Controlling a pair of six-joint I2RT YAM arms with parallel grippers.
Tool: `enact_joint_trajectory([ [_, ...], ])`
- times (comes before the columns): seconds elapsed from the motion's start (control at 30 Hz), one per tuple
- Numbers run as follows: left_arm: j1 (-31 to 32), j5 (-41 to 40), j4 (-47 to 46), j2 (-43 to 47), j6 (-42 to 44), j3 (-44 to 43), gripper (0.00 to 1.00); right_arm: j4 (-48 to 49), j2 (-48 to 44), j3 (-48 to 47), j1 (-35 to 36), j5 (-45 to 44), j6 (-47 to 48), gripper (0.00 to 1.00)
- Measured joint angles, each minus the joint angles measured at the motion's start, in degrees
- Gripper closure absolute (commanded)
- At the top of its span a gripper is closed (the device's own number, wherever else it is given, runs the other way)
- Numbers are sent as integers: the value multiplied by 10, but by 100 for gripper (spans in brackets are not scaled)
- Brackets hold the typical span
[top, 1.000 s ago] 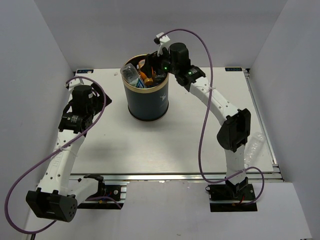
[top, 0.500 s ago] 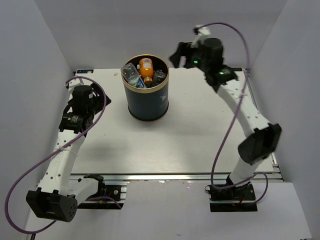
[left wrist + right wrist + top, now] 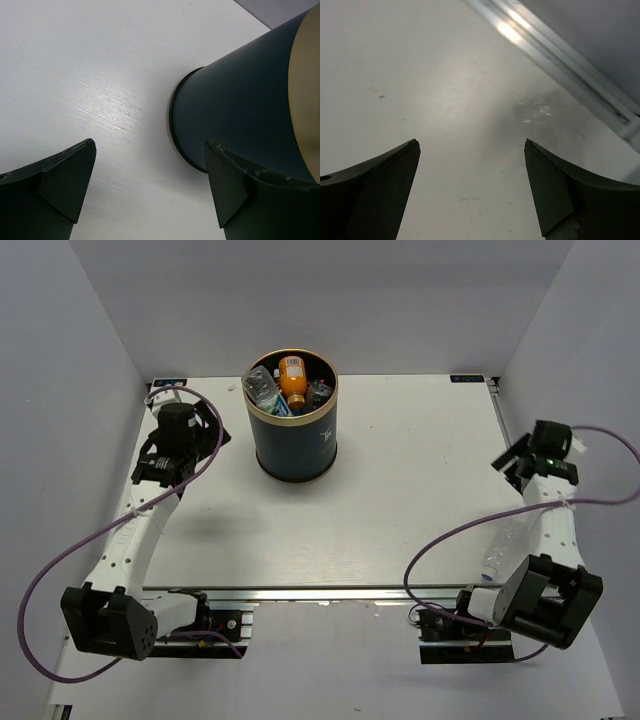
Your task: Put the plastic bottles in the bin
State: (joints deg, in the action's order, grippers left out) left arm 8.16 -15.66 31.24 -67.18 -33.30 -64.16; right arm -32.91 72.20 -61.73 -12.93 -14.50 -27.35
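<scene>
Could shove the clear crinkly plastic bottle (image 3: 497, 550) off the white counter (image 3: 400, 490) edge by swinging in carelessly, with right pincer (image 3: 470, 143) and left pincer (image 3: 150, 142) both gaping, empty

Top external: fixed above and behind the near edge, looks down over the whole tabletop (image 3: 400, 500). Left wrist: low and close near the far left corner, faces right past the left tool (image 3: 150, 145) at the bin (image 3: 240, 100) wall, shared with the overhead view. Right wrist: close over the right edge, faces bare tabletop and the edge rail (image 3: 555, 60), also seen overhead.
</scene>
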Motion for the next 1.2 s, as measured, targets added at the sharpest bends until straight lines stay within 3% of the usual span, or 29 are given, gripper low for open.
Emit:
enact_joint_trajectory([
  [0.1, 0, 1, -4, -12, 9, -1, 2, -33, -26, 43, -81, -22, -15, 11],
  [0.27, 0, 2, 8, -42, 19, -21, 2, -34, -33, 70, -125, -38, -17, 11],
  [0.57, 0, 0, 29, -54, 26, -57, 2, -2, 30, 138, -145, -47, -7, 11],
  [0.77, 0, -1, 37, -53, 22, -58, 2, 49, 57, 183, -148, -29, 6, 19],
  [0.93, 0, -6, 45, -43, 16, -57, 2, 99, 59, 198, -148, 0, 34, 37],
  [1.03, 0, -14, 45, -26, 13, -57, 2, 130, 58, 203, -134, 26, 52, 60],
  [1.13, 0, -23, 45, -6, 10, -56, 2, 147, 48, 201, -84, 42, 68, 71],
  [1.2, 0, -28, 43, 9, 7, -52, 2, 150, 38, 185, -27, 51, 80, 73],
])
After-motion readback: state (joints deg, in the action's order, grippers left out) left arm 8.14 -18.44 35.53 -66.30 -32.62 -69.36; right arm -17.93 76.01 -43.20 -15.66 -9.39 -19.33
